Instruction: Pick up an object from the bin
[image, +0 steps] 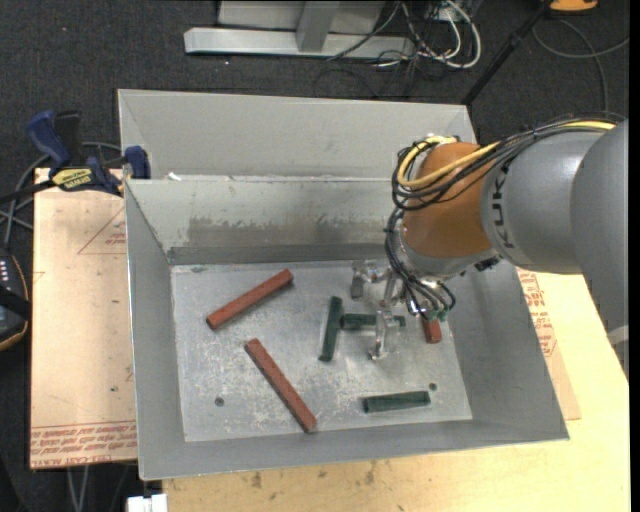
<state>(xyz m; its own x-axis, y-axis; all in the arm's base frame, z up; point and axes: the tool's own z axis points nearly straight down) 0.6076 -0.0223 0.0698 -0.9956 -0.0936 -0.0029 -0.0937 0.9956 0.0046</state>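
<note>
My gripper (379, 318) is low in the bin's right centre, under the orange wrist cover. Its jaws stand open, one metal fingertip (378, 347) on the near side and the other on the far side of a short dark green bar (357, 322) that lies crosswise on the floor. The bar's right end shows just right of the near fingertip. A second dark green bar (329, 329) lies just left of it, running front to back and touching its left end. A small red block (431, 331) sits right of the gripper, partly hidden by cables.
A third dark green bar (396, 402) lies near the front right. Two long red-brown sticks lie on the left half: one (250, 299) angled toward the back, one (281, 384) angled toward the front. The arm reaches in over the bin's right wall.
</note>
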